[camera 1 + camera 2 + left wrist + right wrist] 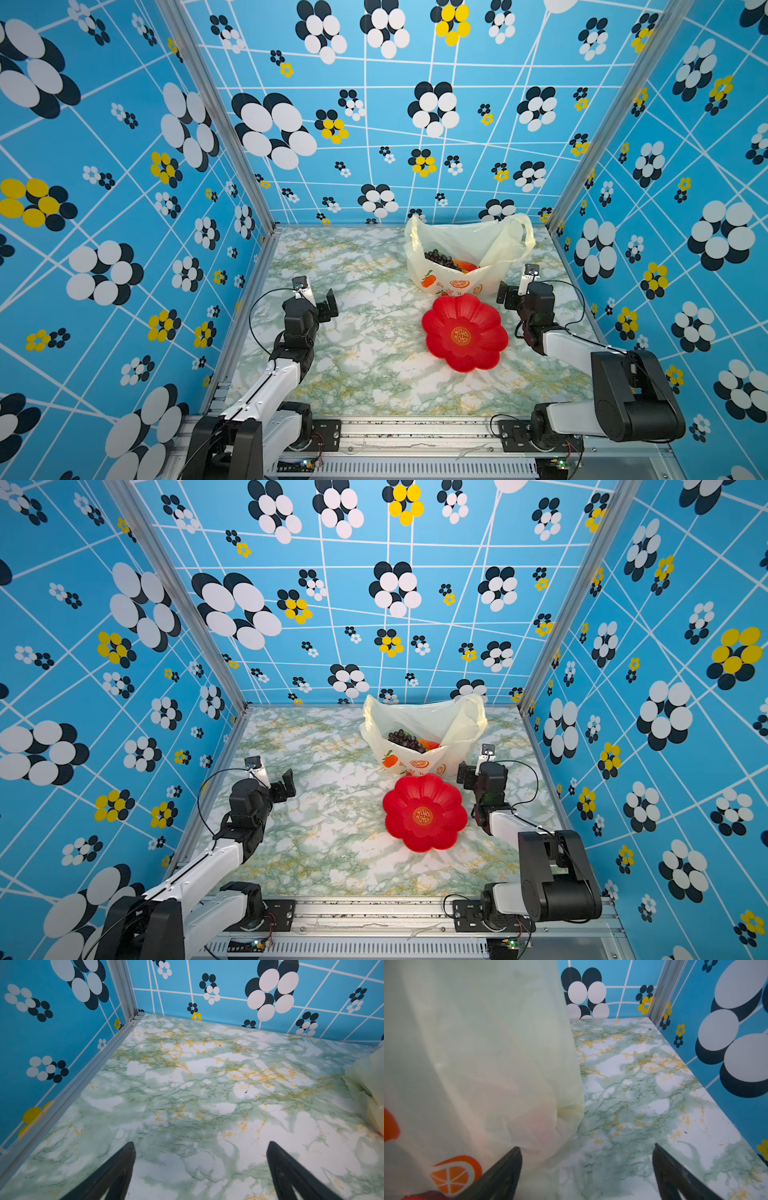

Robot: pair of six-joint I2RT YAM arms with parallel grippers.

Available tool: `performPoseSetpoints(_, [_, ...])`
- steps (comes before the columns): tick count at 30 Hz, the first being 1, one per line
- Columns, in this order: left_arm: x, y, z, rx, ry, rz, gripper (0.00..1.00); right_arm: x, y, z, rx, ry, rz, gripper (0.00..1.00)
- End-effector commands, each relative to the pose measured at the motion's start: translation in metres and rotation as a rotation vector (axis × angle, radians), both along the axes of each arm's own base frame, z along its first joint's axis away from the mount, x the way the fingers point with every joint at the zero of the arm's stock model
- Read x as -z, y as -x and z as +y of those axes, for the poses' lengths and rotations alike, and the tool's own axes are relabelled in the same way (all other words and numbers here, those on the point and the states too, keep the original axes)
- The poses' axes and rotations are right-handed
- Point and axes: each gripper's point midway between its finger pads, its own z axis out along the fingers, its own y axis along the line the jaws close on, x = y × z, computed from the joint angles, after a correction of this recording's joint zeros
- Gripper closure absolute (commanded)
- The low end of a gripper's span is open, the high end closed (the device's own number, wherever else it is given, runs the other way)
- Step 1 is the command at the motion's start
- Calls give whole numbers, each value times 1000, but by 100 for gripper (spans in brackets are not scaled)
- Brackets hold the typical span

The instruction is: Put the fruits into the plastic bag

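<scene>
Top views — OPERATOR: Report where the fruits [448, 262] are relative to the red flower-shaped plate [440, 332].
TECHNICIAN: The plate is empty. The plastic bag [457, 245] stands directly behind the plate with its base at the plate's far rim and its mouth open upward. A dark grape bunch [440, 259] and a red-orange piece [466, 264] lie inside it. The bag wall hides any other pieces, so they cannot be counted.
OPERATOR: Loose fruit elsewhere?
TECHNICIAN: None is visible on the marble-pattern table [365, 357] around the plate in both top views.
OPERATOR: Gripper state?
TECHNICIAN: Left gripper [318, 297]: jaws apart, empty, well to the left of the plate. Right gripper [517, 286]: jaws apart, empty, just right of the plate's far edge and beside the bag. In the right wrist view one finger [500, 1176] is close to the bag film but does not clamp it.
OPERATOR: Assessment?
TECHNICIAN: Loading appears complete. As far as the views show, nothing is left to transfer.
</scene>
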Motion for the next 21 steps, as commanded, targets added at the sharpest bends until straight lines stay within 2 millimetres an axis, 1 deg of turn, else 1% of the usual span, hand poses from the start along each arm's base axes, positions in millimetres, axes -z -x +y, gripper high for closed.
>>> performPoseSetpoints(1, [-2, -6, 11, -23, -40, -43, 1, -5, 2, 0, -14, 8, -123, 1])
performPoseSetpoints(3, [5, -8, 13, -26, -45, -43, 1, 0, 5, 1, -21, 9, -144, 1])
performPoseSetpoints(5, [7, -12, 13, -19, -61, -58, 1, 3, 5, 2, -26, 12, -169, 1])
performPoseSetpoints(7, [6, -18, 12, -7, -82, -68, 1, 3, 5, 0, -15, 12, -162, 1])
performPoseSetpoints(10, [6, -28, 10, 14, -108, -81, 1, 4, 0, 2, -24, 13, -144, 1])
performPoseSetpoints(14, [18, -37, 5, 36, -99, -91, 1, 7, -2, 3, -34, 12, -122, 1])
performPoseSetpoints(17, [32, -39, -2, 63, -112, -100, 1, 8, -5, 2, -25, 16, -102, 1])
performPoseSetpoints(18, [29, -41, -2, 63, -122, -121, 1, 8, -7, 1, -18, 18, -93, 1])
performPoseSetpoints(20, [34, -42, -3, 71, -109, -67, 1, 11, -11, -2, 2, 12, -58, 1])
performPoseSetpoints(21, [34, -46, -1, 60, -112, -60, 1, 12, -11, -3, 1, 4, -52, 1])
